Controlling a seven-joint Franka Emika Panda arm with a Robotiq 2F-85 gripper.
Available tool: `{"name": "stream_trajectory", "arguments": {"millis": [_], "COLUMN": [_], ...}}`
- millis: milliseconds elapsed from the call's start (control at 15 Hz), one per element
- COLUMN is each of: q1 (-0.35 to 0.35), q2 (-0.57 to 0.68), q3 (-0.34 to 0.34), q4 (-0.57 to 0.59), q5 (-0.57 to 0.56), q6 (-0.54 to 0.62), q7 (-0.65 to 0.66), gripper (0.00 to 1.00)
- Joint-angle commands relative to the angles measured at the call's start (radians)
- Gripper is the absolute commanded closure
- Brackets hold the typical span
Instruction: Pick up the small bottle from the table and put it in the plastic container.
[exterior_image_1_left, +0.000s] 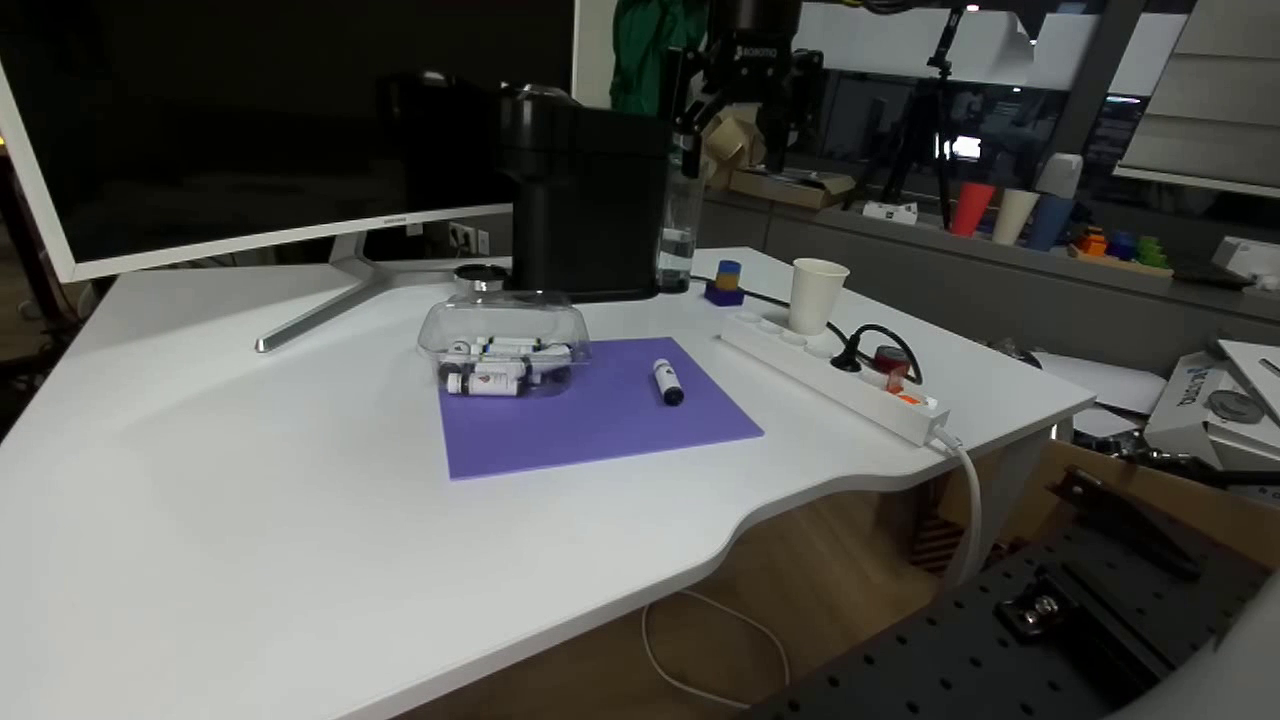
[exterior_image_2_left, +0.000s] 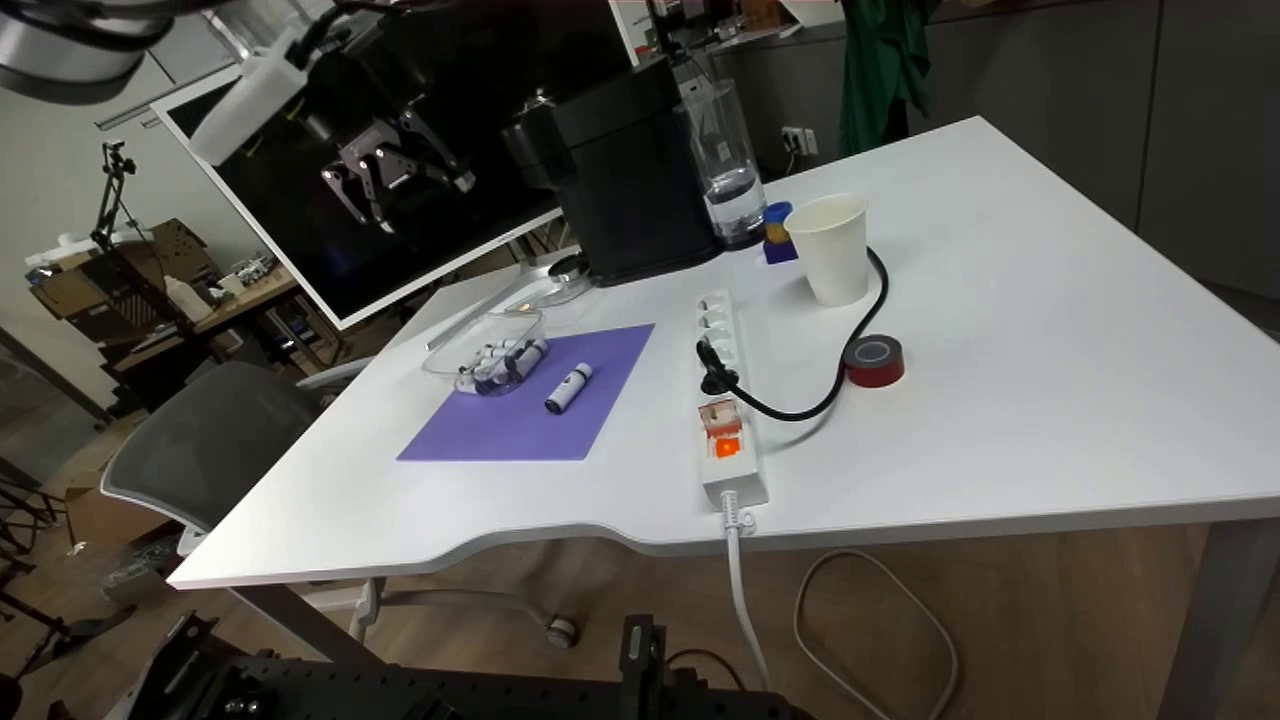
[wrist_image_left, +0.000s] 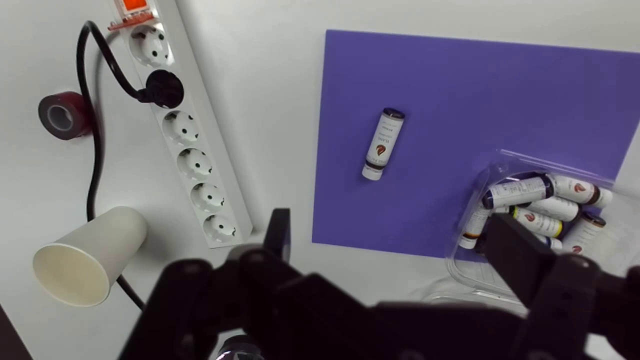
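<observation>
The small bottle (exterior_image_1_left: 667, 382), white-labelled with dark and white ends, lies on its side on a purple sheet on the white table (exterior_image_1_left: 300, 500). Both exterior views and the wrist view show this bottle (wrist_image_left: 383, 142) apart from everything but the sheet. The clear plastic container (wrist_image_left: 460, 270) rests partly over the sheet's edge, with several similar bottles (wrist_image_left: 520, 191) piled inside. High above the table, my gripper (exterior_image_2_left: 425, 204) hangs far from any object. In the wrist view the gripper (wrist_image_left: 392, 220) stands open, its fingers wide apart with nothing between them; one finger covers part of the container.
A white power strip (wrist_image_left: 197, 150) with a black cable runs beside the purple sheet (exterior_image_1_left: 600, 430). Near it stand a paper cup (exterior_image_2_left: 835, 250) and a red tape roll (exterior_image_2_left: 873, 362). Farther back are a tall black box (exterior_image_1_left: 595, 200), a clear water bottle (exterior_image_1_left: 677, 245) and a large monitor (exterior_image_1_left: 250, 120).
</observation>
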Motion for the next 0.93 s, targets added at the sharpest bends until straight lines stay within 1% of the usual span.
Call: {"name": "stream_trajectory", "arguments": {"millis": [0,67,200,333,600,867], "q1": [0.0,-0.001,0.004,0.008,-0.009,-0.026], "q2": [0.101,0.138,0.214,0.292,0.419,0.522], "q3": [-0.023,-0.03,-0.044,-0.046,-0.016,0.004], "q4": [0.016,0.022,0.041,0.068,0.131,0.193], "q5": [0.008,0.015,0.063,0.133,0.277,0.339], "q6": [0.147,0.193,0.258,0.284,0.266,0.236], "q7": [0.058,0.056,0.026,-0.011,-0.101,-0.14], "gripper": [0.0,0.0,0.0,0.0,0.0,0.0]}}
